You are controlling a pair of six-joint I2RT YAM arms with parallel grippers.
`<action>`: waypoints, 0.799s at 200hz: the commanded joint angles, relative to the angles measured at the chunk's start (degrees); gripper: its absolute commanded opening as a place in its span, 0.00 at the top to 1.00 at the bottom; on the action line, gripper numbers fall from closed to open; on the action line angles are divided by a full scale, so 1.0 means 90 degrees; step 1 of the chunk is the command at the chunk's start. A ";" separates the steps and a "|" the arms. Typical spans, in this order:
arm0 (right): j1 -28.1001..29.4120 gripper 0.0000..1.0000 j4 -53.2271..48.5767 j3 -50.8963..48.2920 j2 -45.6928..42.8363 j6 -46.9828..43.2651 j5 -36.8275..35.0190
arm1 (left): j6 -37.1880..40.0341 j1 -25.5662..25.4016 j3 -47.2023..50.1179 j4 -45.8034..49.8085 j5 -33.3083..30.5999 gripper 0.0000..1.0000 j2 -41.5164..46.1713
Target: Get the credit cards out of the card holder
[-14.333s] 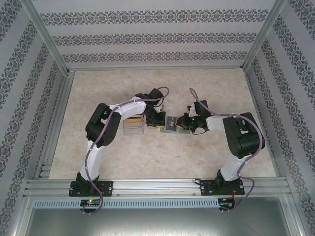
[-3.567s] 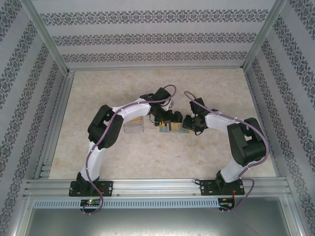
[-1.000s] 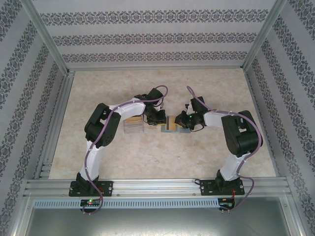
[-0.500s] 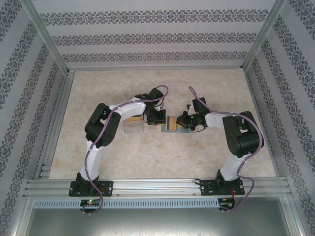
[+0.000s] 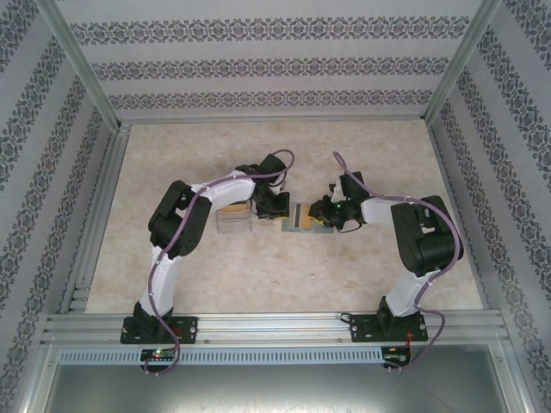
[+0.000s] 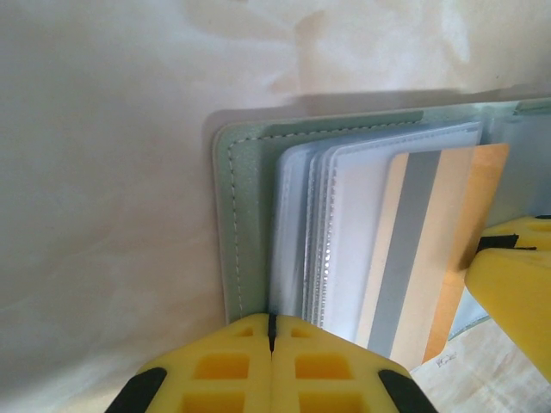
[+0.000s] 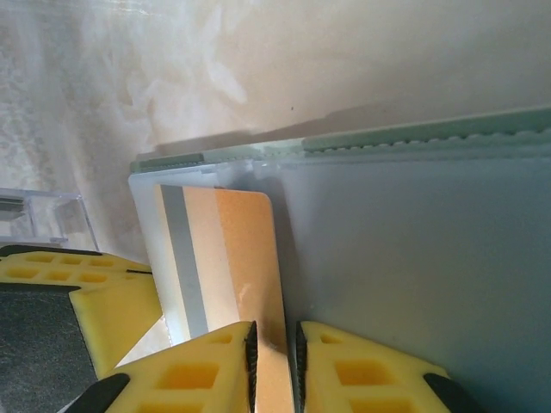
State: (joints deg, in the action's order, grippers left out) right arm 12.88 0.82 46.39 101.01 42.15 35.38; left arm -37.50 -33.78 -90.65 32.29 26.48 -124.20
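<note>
The card holder lies open at the table's middle between both grippers; its grey-green cover carries clear sleeves. One credit card, orange with a grey stripe, sticks partly out of a sleeve. My left gripper is shut, tips resting on the holder's edge beside the sleeves; I cannot tell whether anything thin is pinched. My right gripper stands narrowly open over the credit card, whose long edge shows in the gap. From above, the left gripper and right gripper flank the credit card.
A clear plastic box stands just left of the left gripper, and its corner shows in the right wrist view. The metal frame rails and patterned walls enclose the beige table.
The right gripper has shifted slightly to the right and its jaws have parted a little. The left arm and the card holder stay where they were.
</note>
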 commanded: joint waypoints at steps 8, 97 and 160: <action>0.0045 0.77 0.0093 -0.0008 0.0165 0.0078 0.0133 | 0.0145 -0.0065 -0.0122 0.0347 -0.0073 0.94 -0.0255; -0.0081 1.00 0.0271 -0.0131 0.0121 0.0121 0.0175 | 0.0192 -0.0065 -0.0171 0.0406 -0.0081 0.94 -0.0260; -0.0700 1.00 -0.0058 -0.0507 -0.0500 -0.0248 0.0288 | 0.0240 -0.0057 -0.0182 0.0432 -0.0094 0.94 -0.0253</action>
State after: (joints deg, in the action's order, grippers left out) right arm 8.84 2.66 43.81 99.79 42.54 38.00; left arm -36.71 -33.78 -91.35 33.06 26.50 -124.57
